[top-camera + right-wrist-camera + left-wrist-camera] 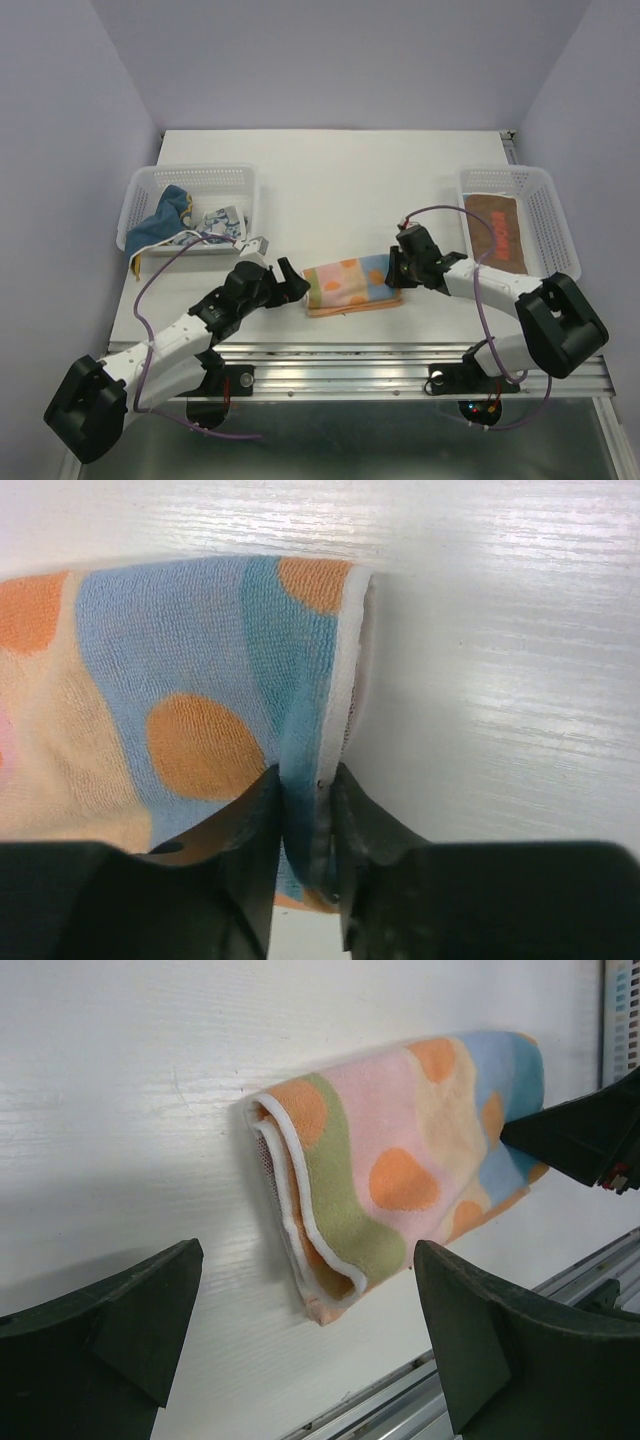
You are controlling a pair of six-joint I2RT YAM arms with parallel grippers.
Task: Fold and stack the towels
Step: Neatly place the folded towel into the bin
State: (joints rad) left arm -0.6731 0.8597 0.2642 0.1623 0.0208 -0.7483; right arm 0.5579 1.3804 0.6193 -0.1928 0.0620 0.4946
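White table (330, 180), front middle: folded soft towel with orange circles on pink and blue (350, 282), long side running left to right. Right gripper (303, 785) pinches its right end. Left gripper (296, 280) spread wide, just beside left end, holding nothing.

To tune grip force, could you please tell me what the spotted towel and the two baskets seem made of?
Spotted towel: soft terry-like cloth, matte; fuzzy nap and a white stitched hem show. Left basket and right basket: probably white plastic, smooth; thin walls pierced with regular holes.
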